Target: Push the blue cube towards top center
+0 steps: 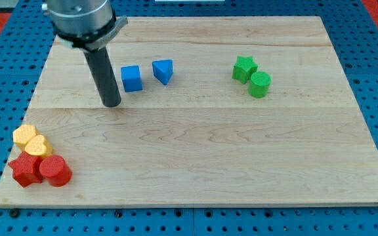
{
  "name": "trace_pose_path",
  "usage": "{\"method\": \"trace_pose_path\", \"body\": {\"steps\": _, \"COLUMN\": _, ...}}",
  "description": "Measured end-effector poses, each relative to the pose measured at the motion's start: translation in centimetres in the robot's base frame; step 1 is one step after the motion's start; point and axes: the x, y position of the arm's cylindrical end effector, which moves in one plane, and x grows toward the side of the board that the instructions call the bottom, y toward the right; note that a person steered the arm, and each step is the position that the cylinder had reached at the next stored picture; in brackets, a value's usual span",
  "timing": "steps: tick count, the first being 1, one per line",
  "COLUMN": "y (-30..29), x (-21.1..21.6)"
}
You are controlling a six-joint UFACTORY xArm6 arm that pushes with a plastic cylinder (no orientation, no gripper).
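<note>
The blue cube (131, 78) sits on the wooden board (195, 164) in the upper left part of the view. My tip (112, 103) rests on the board just left of the cube and slightly below it, with a small gap between them. The dark rod rises from the tip to the arm's grey head at the view's top left. A blue triangular block (163, 71) lies just right of the cube, apart from it.
A green star block (244, 68) and a green cylinder (260, 85) touch each other at the upper right. At the lower left corner sit two yellow blocks (31, 141), a red star block (25, 170) and a red cylinder (56, 171).
</note>
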Motion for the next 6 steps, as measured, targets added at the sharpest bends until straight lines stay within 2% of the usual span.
{"method": "trace_pose_path", "body": {"steps": 2, "y": 0.5, "x": -5.8}}
{"method": "trace_pose_path", "body": {"steps": 3, "y": -0.6, "x": -7.2}}
{"method": "trace_pose_path", "body": {"steps": 4, "y": -0.5, "x": -3.7}}
{"method": "trace_pose_path", "body": {"steps": 5, "y": 2.1, "x": 0.1}}
{"method": "trace_pose_path", "body": {"steps": 6, "y": 3.7, "x": 0.3}}
